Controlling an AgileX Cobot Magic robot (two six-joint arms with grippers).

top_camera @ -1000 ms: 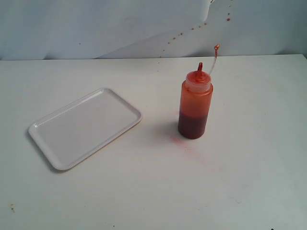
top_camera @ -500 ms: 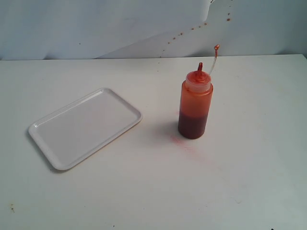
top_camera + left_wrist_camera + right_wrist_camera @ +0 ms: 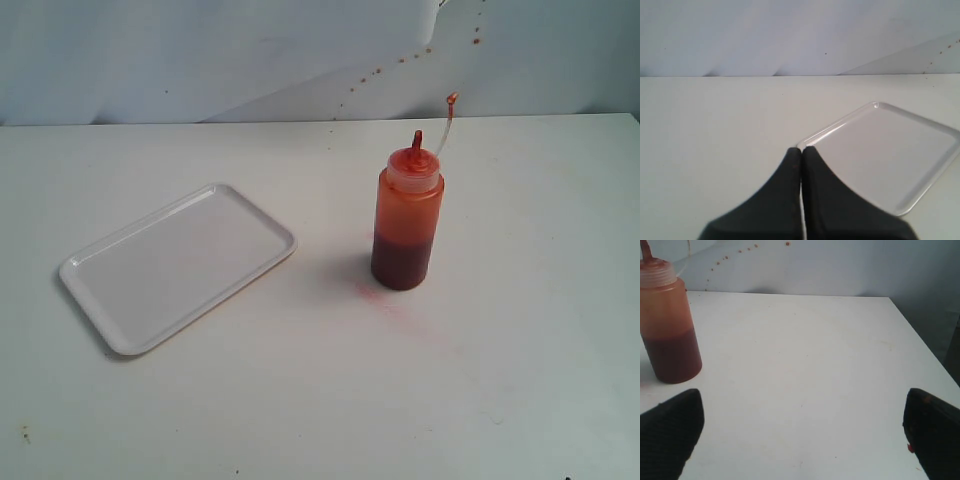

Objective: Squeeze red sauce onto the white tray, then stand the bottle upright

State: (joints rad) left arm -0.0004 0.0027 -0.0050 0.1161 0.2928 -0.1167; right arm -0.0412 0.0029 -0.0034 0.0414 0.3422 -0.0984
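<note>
Bottle (image 3: 406, 225): stands upright on the table (image 3: 300, 420), right of centre; nothing touches it; nozzle cap on top, thin tether curving up to the far right w/ the tip (image 3: 452, 98) at its end
Red sauce (image 3: 402, 262): dark-red layer filling the lower part of the bottle; upper part reads translucent orange-red
White tray (image 3: 175, 265): lies flat on the left, turned at an angle to the table edge; surface plain white; well apart from the bottle
Smear (image 3: 385, 300): faint pinkish streak on the table, just in front of the bottle's base
Left gripper (image 3: 801, 150): fingers pressed together, nothing between them; in the left wrist view the tips line up w/ a corner of the tray (image 3: 890, 150) (height above it: cannot tell)
Right gripper (image 3: 802, 400): fingers spread wide, only bare table between them; the bottle (image 3: 667, 320) stands beyond one finger, apart from it
Backdrop (image 3: 200, 60): pale sheet along the far edge of the table; a line of small red specks (image 3: 380, 70) behind the bottle
Exterior view: shows neither arm; only tray, bottle, table
</note>
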